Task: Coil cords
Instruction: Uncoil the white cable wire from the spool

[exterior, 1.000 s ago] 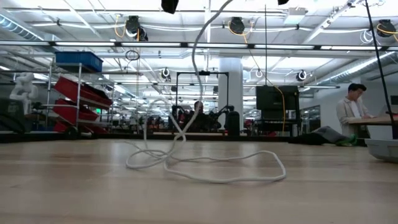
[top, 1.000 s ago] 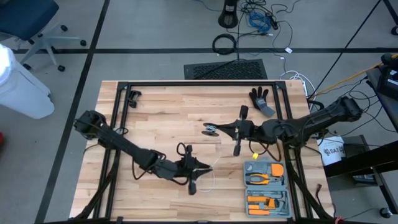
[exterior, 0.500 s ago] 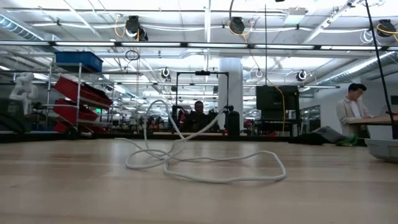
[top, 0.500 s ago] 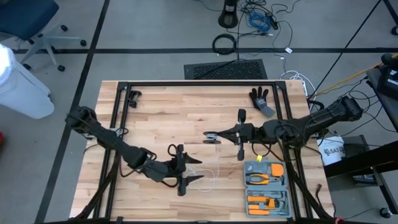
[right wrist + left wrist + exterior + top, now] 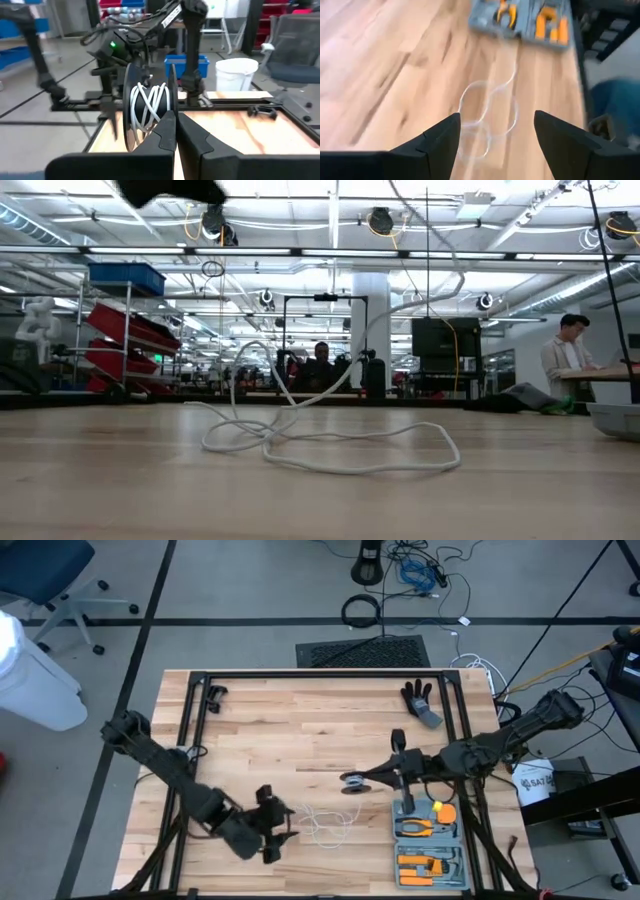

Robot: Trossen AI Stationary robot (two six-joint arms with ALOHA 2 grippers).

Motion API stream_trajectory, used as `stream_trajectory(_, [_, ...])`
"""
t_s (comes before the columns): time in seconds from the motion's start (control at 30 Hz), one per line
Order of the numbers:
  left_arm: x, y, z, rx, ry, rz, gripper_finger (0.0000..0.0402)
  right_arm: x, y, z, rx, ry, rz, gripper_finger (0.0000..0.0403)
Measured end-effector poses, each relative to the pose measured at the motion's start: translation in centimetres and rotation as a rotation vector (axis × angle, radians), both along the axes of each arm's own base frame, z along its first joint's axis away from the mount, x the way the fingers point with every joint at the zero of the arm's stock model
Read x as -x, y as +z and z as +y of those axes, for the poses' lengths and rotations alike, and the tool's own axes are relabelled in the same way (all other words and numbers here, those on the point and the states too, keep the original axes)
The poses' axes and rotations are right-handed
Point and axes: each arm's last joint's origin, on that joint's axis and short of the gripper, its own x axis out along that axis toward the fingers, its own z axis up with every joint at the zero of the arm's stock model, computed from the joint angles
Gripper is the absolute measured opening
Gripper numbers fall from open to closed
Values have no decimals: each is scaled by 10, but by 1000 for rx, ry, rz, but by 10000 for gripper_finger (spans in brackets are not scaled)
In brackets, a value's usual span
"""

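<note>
High view, cord: the thin white cord (image 5: 325, 824) is lying in loose overlapping loops on the table (image 5: 280, 730), near its front edge, between the two arms.
High view, reel: the small round black reel (image 5: 352, 781) is held up in the air at the right gripper's fingertips, up and to the right of the loops, left of the grey tool case (image 5: 430, 840) with orange-handled tools.
High view, left gripper: the left gripper (image 5: 272, 830) is hovering just left of the loops, fingers spread wide, gripping nothing.
Low view, cord: the cord (image 5: 330, 448) is spreading over the wood in several flat loops, and one strand is rising up and to the right off the table.
Left wrist view, cord: the loops (image 5: 487, 117) are showing pale and blurred on the wood, ahead of the two dark fingers (image 5: 440, 142) standing well apart, with nothing between them.
Right wrist view, reel: the reel (image 5: 145, 107) is held up on edge, white cord crossing over itself between its black discs.
Right wrist view, right gripper: the right gripper (image 5: 176, 131) is pressing its fingers fully together right against the reel's edge, holding the reel up.
</note>
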Motion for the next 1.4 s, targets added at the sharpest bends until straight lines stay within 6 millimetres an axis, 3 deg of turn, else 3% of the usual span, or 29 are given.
stream_trajectory(0.1, [2, -2, 0, -94, 22, -8, 260, 5, 3, 0, -7, 8, -9, 0])
stream_trajectory(0.23, [-8, -13, 16, -162, 72, 57, 260, 10, 6, 1, -17, 22, -14, 0])
stream_trajectory(0.47, [-23, -27, 31, -328, -182, 209, 260, 16, 8, 2, -14, 40, -8, 0])
stream_trajectory(0.73, [-37, -33, 54, -376, -331, 281, 253, 17, 7, 2, -8, 40, 0, 0])
stream_trajectory(1.2, [-51, -65, 61, -423, -459, 397, 150, 17, 6, 2, 1, 38, 13, 0])
stream_trajectory(1.4, [-53, -72, 65, -442, -441, 428, 74, 17, 5, 1, 9, 36, 14, 0])
